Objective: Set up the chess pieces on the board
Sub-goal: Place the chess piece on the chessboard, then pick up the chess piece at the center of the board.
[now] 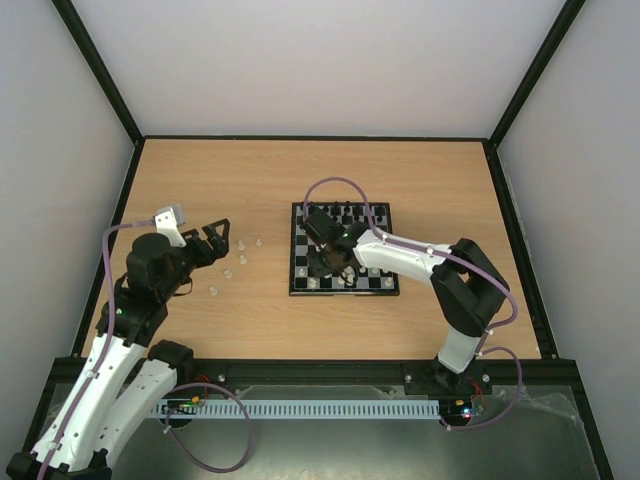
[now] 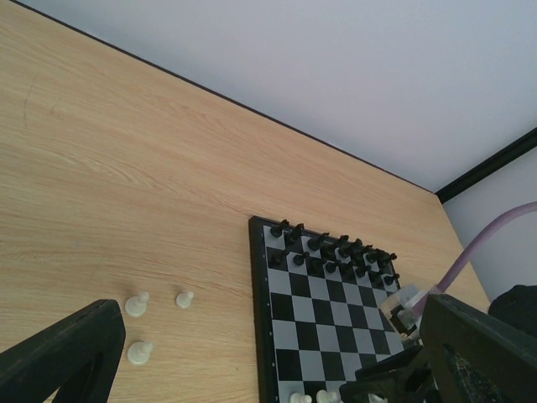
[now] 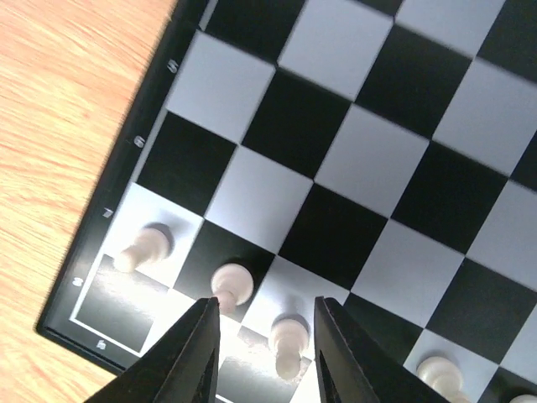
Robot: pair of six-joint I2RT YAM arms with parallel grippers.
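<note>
— So, how many arms are working here?
— Two. The left gripper (image 1: 215, 240) is hanging over the bare table (image 1: 220, 180), left of the board (image 2: 312, 334). Its two fingers are spread wide and nothing is sitting between them. The right gripper (image 3: 264, 312) is reaching down over the board's near rows, toward the left corner, and its fingers are also standing apart.
— Is it gripping anything?
— No. One of the white pieces (image 3: 286, 346) is standing on the board between the two fingers, with a gap showing on each side.
— How many white ones are you counting?
— On the board, the right wrist view is showing four near that corner, plus the edge of a fifth at the bottom of the frame. Off the board, the top view is showing five scattered on the table between the left gripper and the board. The left wrist view is catching only three of those, all upright.
— And the black pieces (image 2: 336, 252)?
— They are filling the two far rows, but they are too small for a sure count.
— What are the white ones looking like?
— Tiny, pale and slightly see-through, with round heads on narrow stems, each far smaller than a gripper finger.
— And the board?
— There is one, lying flat near the middle of the table. It is square, with black and pale-grey checks and a thin black rim carrying tiny white marks.
</note>
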